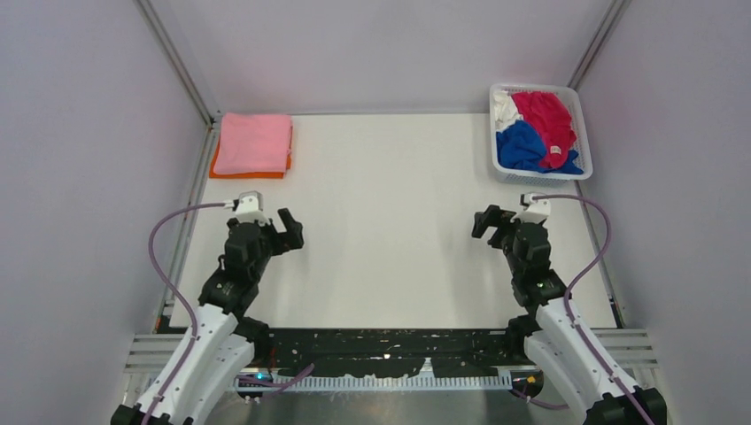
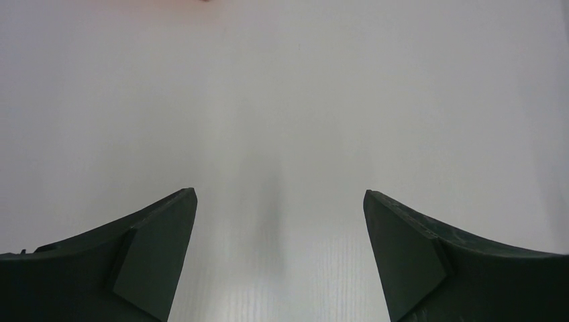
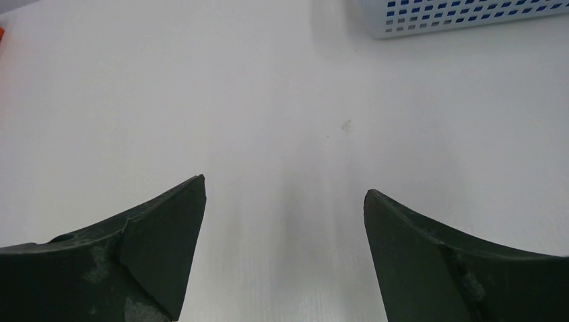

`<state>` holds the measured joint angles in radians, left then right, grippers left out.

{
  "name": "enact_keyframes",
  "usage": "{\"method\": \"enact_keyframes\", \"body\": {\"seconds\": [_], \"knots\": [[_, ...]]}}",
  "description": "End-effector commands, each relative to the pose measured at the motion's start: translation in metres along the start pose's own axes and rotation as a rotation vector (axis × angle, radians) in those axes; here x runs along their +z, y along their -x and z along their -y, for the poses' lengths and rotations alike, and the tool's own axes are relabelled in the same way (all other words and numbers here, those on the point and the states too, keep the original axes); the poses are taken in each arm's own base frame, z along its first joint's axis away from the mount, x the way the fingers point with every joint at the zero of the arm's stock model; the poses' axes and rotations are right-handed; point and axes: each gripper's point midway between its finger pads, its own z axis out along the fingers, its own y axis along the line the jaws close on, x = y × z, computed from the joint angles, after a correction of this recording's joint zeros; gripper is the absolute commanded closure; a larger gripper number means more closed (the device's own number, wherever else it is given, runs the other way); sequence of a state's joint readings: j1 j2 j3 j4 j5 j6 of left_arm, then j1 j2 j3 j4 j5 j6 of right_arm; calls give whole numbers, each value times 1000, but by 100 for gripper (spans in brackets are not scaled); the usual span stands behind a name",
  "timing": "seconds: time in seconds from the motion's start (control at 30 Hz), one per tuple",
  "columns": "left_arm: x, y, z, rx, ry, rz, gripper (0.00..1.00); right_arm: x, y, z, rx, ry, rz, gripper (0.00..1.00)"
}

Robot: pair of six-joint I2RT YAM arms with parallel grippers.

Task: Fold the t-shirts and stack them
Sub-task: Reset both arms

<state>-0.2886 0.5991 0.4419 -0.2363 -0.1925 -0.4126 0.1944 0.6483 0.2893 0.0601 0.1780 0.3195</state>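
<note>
Though plain white, table point(image 1: 390, 221) between grey walls point(image 1: 80, 177).

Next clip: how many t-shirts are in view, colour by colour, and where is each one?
Light pink t-shirt: 1, folded, on top of the orange one
Orange t-shirt: 1, under the pink one
Magenta-red t-shirt: 1, in the basket
Royal blue t-shirt: 1, in the basket
White t-shirt: 1, in the basket
Total: 5 in view; the heap in the basket may hide more.

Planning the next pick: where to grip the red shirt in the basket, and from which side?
Likely its crumpled middle, from straight above: the red shirt lies on top of the blue shirt, and the basket walls block the sides.
</note>
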Motion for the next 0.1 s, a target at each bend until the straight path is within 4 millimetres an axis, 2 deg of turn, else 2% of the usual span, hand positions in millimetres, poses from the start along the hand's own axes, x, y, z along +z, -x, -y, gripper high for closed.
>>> {"method": "enact_keyframes", "body": {"seconds": [0.0, 0.07], "knots": [[1, 30, 3, -26, 17, 90, 0, 2, 35, -8, 9, 26, 146, 5], [2, 29, 3, -30, 20, 85, 0, 1, 36, -8, 13, 31, 157, 5]]}}
